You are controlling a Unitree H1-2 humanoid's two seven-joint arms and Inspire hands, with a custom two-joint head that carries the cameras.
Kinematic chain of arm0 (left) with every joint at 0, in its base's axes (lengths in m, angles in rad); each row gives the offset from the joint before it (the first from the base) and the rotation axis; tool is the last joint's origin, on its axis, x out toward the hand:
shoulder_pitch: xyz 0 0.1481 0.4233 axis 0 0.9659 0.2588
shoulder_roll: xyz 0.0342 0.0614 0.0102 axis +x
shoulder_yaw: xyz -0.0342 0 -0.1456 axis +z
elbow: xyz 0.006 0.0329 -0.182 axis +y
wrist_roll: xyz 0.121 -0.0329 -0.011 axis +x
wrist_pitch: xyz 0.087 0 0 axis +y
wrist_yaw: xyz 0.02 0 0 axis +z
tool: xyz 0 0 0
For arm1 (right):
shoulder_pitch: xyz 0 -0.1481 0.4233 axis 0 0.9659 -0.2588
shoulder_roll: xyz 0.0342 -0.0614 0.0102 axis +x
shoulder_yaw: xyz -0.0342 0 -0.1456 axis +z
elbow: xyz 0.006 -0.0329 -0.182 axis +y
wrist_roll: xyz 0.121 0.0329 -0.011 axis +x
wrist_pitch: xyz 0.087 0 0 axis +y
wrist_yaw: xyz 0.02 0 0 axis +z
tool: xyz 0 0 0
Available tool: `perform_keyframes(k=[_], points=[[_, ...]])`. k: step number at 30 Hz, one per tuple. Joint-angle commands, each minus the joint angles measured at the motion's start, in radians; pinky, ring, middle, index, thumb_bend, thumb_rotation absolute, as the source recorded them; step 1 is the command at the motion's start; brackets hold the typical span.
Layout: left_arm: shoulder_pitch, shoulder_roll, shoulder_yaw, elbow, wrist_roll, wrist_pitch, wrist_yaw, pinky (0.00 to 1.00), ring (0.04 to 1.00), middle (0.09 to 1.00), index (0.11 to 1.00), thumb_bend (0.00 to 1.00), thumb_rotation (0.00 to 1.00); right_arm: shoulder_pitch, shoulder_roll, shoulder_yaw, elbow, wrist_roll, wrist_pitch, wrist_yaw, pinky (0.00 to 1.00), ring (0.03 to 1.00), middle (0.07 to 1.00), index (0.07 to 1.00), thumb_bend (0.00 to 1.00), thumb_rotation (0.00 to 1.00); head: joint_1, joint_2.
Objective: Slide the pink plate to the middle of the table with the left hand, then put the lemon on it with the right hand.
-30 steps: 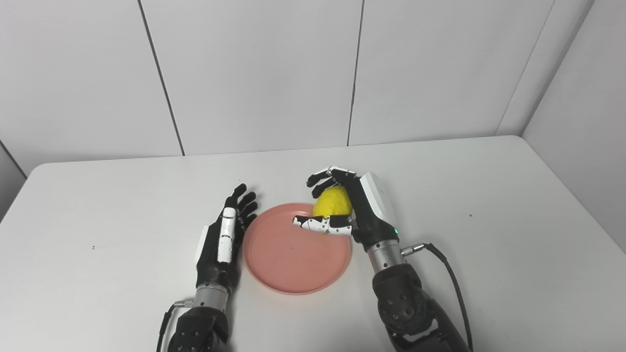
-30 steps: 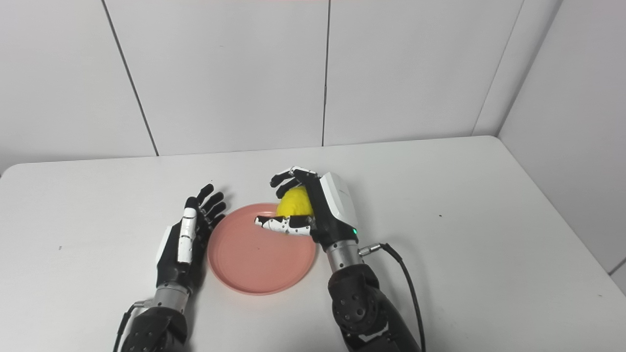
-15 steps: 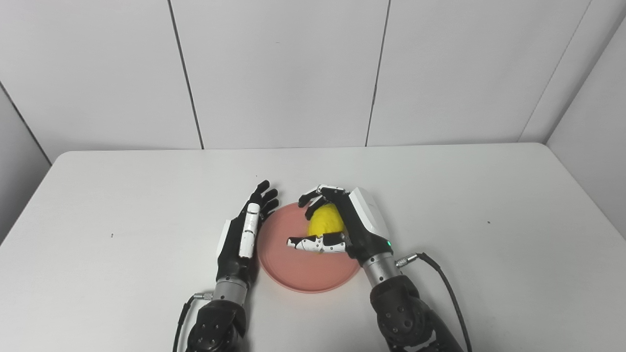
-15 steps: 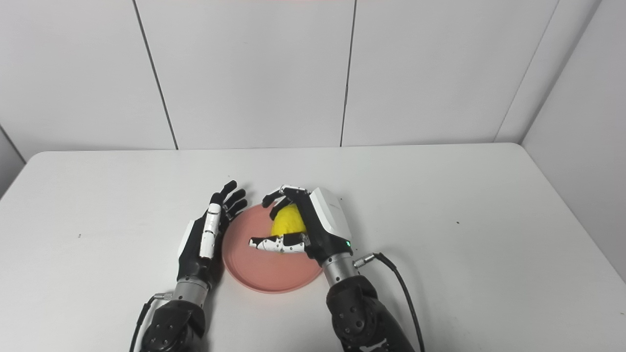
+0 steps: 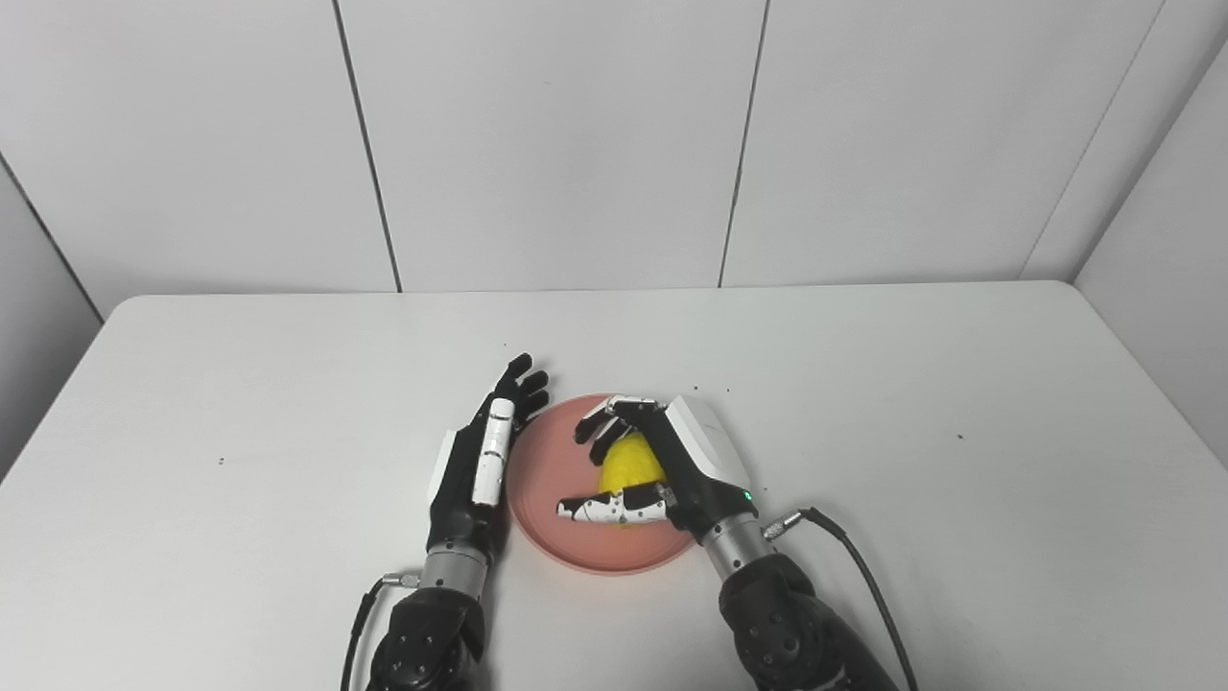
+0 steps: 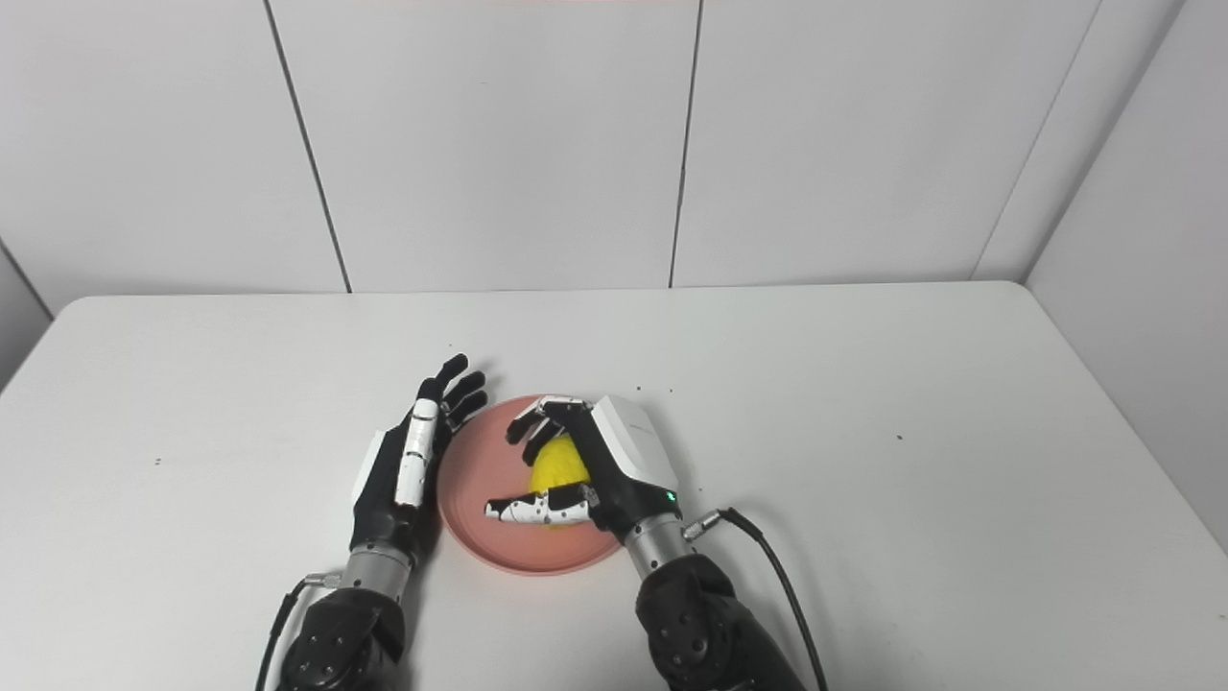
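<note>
From my station I see the matte white surface (image 5: 240, 403), smooth and bare around the work. The round, shallow pink plastic plate (image 5: 552, 533) lies near its middle. My left robot hand (image 5: 475, 470) stands edge-on just beside the plate's left rim, fingers straight and apart, holding nothing. My right robot hand (image 5: 652, 470) curls around the bumpy yellow lemon (image 5: 628, 463) directly above the plate — whether it touches I cannot tell. The release, I judge, goes straight down.

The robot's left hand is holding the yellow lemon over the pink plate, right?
Not quite. The right hand holds the lemon over the pink plate. The left hand is open beside the plate's edge, holding nothing. The left eye view shows this.
</note>
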Motion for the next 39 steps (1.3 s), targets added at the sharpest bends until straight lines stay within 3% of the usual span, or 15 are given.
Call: perform_keyframes(k=[1, 6, 8, 9, 10, 11, 12, 17, 18, 19, 27, 31, 36, 39], points=[[-0.025, -0.009, -0.005, -0.009, 0.008, -0.001, 0.0, 0.87, 0.891, 0.885, 0.884, 0.5, 1.0, -0.033, 0.0, 0.006, 0.009, -0.017, -0.059, -0.019, 0.18, 0.361, 0.443, 0.523, 0.5, 0.0, 0.002, 0.0], [-0.025, -0.008, -0.006, -0.009, 0.016, -0.003, 0.003, 0.87, 0.886, 0.884, 0.884, 0.51, 1.0, -0.03, -0.001, 0.009, 0.03, -0.041, -0.097, -0.053, 0.3, 0.377, 0.468, 0.552, 0.5, 0.0, 0.002, 0.002], [-0.024, -0.007, -0.007, -0.008, 0.021, -0.009, 0.004, 0.86, 0.891, 0.882, 0.881, 0.49, 1.0, -0.028, -0.005, 0.012, 0.037, -0.055, -0.125, -0.072, 0.45, 0.42, 0.496, 0.529, 0.51, 0.0, 0.003, 0.001], [-0.024, -0.007, -0.008, -0.007, 0.022, -0.012, 0.004, 0.86, 0.892, 0.883, 0.881, 0.49, 1.0, -0.028, -0.006, 0.014, 0.039, -0.061, -0.139, -0.082, 0.46, 0.424, 0.497, 0.526, 0.51, 0.0, 0.003, 0.002], [-0.023, -0.005, -0.009, -0.007, 0.024, -0.015, 0.003, 0.87, 0.895, 0.883, 0.879, 0.49, 1.0, -0.026, -0.006, 0.014, 0.039, -0.06, -0.151, -0.086, 0.52, 0.532, 0.499, 0.51, 0.51, 0.0, 0.003, 0.002], [-0.024, -0.004, -0.009, -0.006, 0.024, -0.018, 0.002, 0.87, 0.897, 0.883, 0.877, 0.49, 1.0, -0.026, -0.007, 0.014, 0.039, -0.057, -0.163, -0.09, 0.59, 0.634, 0.623, 0.503, 0.5, 0.07, 0.002, 0.004], [-0.024, -0.004, -0.009, -0.006, 0.023, -0.02, 0.001, 0.87, 0.897, 0.884, 0.877, 0.49, 1.0, -0.025, -0.007, 0.014, 0.04, -0.055, -0.176, -0.095, 0.63, 0.679, 0.676, 0.501, 0.5, 0.1, 0.002, 0.004], [-0.023, -0.004, -0.008, -0.007, 0.01, -0.019, -0.009, 0.88, 0.905, 0.903, 0.893, 0.48, 1.0, -0.016, -0.008, 0.005, 0.025, -0.053, -0.209, -0.108, 0.72, 0.77, 0.775, 0.499, 0.5, 0.14, 0.001, 0.002], [-0.024, -0.004, -0.007, -0.006, 0.003, -0.018, -0.013, 0.9, 0.915, 0.914, 0.907, 0.48, 1.0, -0.012, -0.007, 0.002, 0.017, -0.045, -0.212, -0.103, 0.77, 0.808, 0.809, 0.685, 0.5, 0.31, 0.001, 0.002], [-0.024, -0.004, -0.006, -0.005, -0.003, -0.018, -0.017, 0.91, 0.917, 0.916, 0.91, 0.48, 1.0, -0.008, -0.006, 0.0, 0.009, -0.036, -0.211, -0.094, 0.8, 0.84, 0.836, 0.781, 0.52, 0.46, 0.001, 0.002], [-0.022, -0.004, 0.001, -0.003, -0.007, -0.012, -0.021, 0.93, 0.915, 0.911, 0.903, 0.49, 1.0, 0.025, -0.013, -0.01, -0.053, 0.045, -0.214, -0.022, 0.87, 0.91, 0.906, 0.871, 0.67, 0.8, -0.005, -0.001], [-0.022, -0.004, 0.002, 0.002, 0.006, -0.011, -0.009, 0.9, 0.905, 0.898, 0.894, 0.51, 1.0, 0.037, -0.009, -0.026, -0.06, 0.084, -0.236, -0.018, 0.88, 0.918, 0.92, 0.883, 0.71, 0.84, -0.004, -0.013], [-0.02, -0.006, 0.005, 0.0, 0.02, -0.008, 0.009, 0.89, 0.89, 0.878, 0.877, 0.51, 1.0, 0.042, 0.0, -0.052, -0.049, 0.111, -0.291, -0.037, 0.92, 0.935, 0.935, 0.914, 0.69, 0.88, 0.0, -0.015], [-0.015, -0.005, 0.008, 0.001, 0.016, -0.014, 0.013, 0.88, 0.89, 0.878, 0.874, 0.51, 1.0, 0.055, 0.012, -0.081, -0.062, 0.113, -0.288, -0.052, 0.92, 0.942, 0.951, 0.938, 0.69, 0.91, 0.003, -0.02]])
